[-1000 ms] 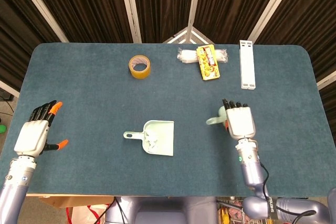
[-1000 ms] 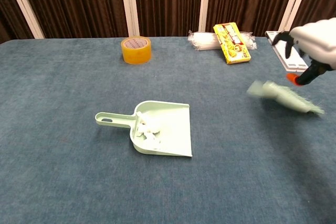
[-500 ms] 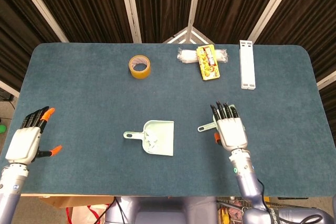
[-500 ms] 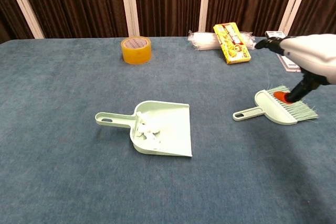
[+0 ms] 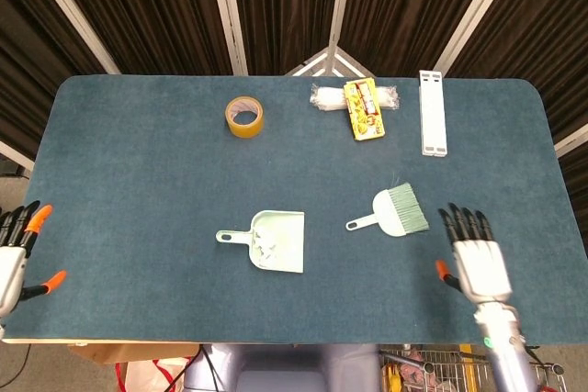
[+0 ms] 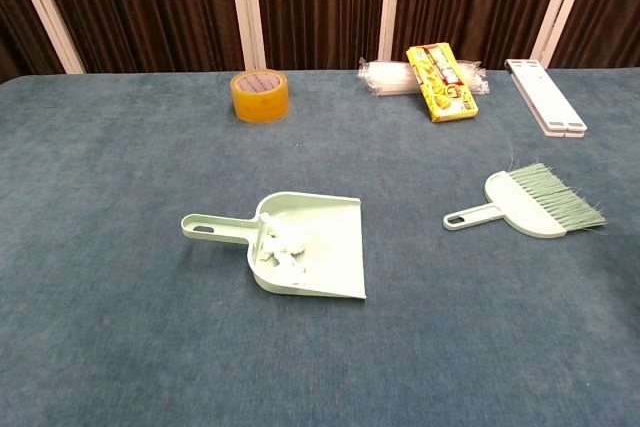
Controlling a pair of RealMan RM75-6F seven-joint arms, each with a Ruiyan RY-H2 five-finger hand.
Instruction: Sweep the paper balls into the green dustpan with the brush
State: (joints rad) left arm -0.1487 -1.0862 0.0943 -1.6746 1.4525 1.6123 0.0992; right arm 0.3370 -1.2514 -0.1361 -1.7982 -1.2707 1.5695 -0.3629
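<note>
While our right hand (image 5: 477, 261) hovers with fingers spread and nothing in it, the brush (image 5: 393, 211) lies flat on the table (image 5: 138, 172) just ahead of it and to its left, bristles pointing away from the dustpan. Further to that hand's left sits the green dustpan (image 5: 273, 241), and we see the paper balls (image 6: 279, 250) piled inside, near its handle. Our left hand (image 5: 11, 256), fingers apart and empty, hangs off the table's near-left edge, well apart from the dustpan.
</note>
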